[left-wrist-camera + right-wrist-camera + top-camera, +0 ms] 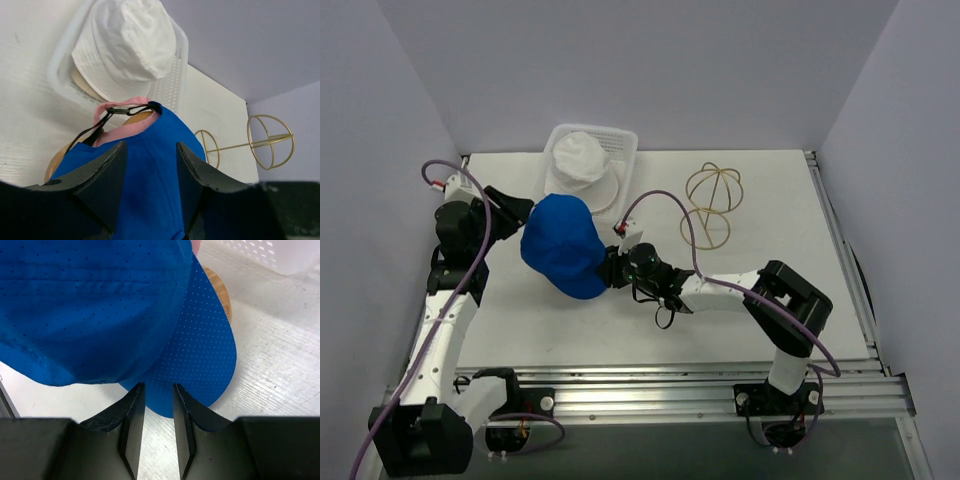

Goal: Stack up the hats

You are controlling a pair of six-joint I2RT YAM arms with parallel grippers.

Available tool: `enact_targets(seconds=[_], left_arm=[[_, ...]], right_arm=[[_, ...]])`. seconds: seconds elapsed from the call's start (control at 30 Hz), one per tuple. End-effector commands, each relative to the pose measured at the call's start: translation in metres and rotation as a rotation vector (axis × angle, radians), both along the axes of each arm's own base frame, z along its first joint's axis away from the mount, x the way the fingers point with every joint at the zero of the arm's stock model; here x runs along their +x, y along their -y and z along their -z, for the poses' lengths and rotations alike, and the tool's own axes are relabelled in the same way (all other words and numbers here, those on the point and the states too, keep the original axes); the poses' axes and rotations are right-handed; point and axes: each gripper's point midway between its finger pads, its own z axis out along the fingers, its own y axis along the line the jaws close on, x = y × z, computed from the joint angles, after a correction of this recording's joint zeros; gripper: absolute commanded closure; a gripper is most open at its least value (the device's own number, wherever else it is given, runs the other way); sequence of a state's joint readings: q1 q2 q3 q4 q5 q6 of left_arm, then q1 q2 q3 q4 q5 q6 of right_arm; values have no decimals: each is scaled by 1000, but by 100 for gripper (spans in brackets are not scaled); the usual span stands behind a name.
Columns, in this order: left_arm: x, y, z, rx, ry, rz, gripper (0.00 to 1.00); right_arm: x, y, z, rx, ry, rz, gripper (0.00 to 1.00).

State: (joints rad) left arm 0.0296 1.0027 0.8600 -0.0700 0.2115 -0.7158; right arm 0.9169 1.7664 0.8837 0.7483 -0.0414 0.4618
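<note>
A royal blue cap (pixel 560 250) sits on the left part of the table, on top of a pink cap (pixel 116 135), of which only a strip and a black strap show at the back. The off-white floppy hat (pixel 578 155) lies in the white basket (pixel 620 140). My left gripper (pixel 523 212) is at the blue cap's left side; in the left wrist view it (pixel 151 146) stands open over the blue crown (pixel 150 175). My right gripper (pixel 608 268) is at the cap's right side, open (pixel 158 386), with the edge of the brim (pixel 200 355) just at its tips.
A gold wire dome frame (pixel 713 195) stands at the back right of the table. A round wooden base (pixel 220 290) shows under the caps. The basket rests against the back wall, close behind the caps.
</note>
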Motion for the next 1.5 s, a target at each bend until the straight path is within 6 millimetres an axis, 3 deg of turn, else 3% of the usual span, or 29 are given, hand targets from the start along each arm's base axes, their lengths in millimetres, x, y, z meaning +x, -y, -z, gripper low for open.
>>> enact_targets(seconds=[0.0,0.2,0.5,0.67,0.9,1.03,1.07,1.17,1.27,1.33,1.37,1.47], left_arm=[[15,18,-14,48,50,46,48],[40,23,5,72,7,42,48],[68,23,16,118,-35,39,49],[68,23,22,126,-43,37,49],[66,16,19,148,-62,10,49],[67,13,-2,161,-46,-2,48],[66,12,-15,171,-42,-4,47],[60,7,-48,203,-36,-23,45],[48,6,-71,243,-46,-28,43],[37,5,-80,276,-45,-50,41],[30,5,-78,293,-66,-50,29],[11,18,-80,328,-58,-21,10]], right_arm=[[5,-8,-2,36,19,11,75],[9,-18,13,36,18,-9,76],[16,-25,32,27,12,-6,76],[18,-28,40,18,4,-9,76],[16,-22,30,25,10,-1,76],[11,-11,18,24,18,16,76],[8,-5,22,5,6,20,76],[3,3,10,3,11,32,75],[1,16,-4,-14,17,67,75],[3,22,-24,-5,37,92,74],[1,27,-25,-23,31,100,74],[4,36,-56,-27,66,131,74]])
